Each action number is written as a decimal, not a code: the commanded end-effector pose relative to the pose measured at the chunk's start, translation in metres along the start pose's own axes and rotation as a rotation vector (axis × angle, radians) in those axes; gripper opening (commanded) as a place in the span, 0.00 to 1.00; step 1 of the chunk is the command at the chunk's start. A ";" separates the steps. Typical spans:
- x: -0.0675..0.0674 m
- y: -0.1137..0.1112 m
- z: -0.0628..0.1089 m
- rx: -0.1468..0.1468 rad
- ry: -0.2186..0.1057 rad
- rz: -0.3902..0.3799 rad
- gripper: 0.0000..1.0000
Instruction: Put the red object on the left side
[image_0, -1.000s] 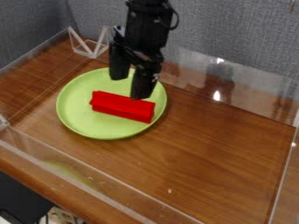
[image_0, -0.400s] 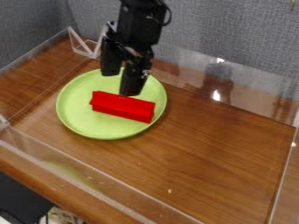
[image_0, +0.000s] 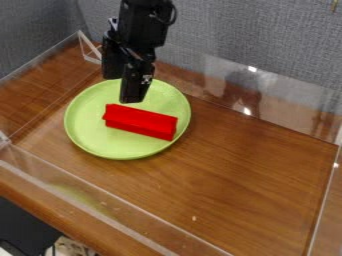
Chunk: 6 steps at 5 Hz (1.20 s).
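Hanging wide and empty, the claw (image_0: 123, 84) points down over the far rim of the plate (image_0: 84, 135), apart from the block (image_0: 142, 120). The red block lies flat at the plate's middle, on the table's left half. It looks stiff, light and matte, so probably not slippery. I would grip it across the narrow width, at mid-length, on the two long sides.
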<state>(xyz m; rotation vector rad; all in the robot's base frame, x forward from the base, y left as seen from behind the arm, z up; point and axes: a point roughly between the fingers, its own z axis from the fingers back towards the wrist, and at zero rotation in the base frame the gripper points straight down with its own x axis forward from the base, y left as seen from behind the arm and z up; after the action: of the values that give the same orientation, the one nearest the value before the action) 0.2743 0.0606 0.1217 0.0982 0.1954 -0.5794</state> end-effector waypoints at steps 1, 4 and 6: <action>0.003 0.011 0.001 0.055 -0.027 -0.072 1.00; 0.022 0.025 -0.017 0.092 -0.018 -0.138 1.00; 0.036 0.009 -0.019 0.117 -0.023 -0.179 1.00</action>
<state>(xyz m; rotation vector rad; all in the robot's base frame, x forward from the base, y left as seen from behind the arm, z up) 0.3021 0.0516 0.0853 0.1698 0.1806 -0.7693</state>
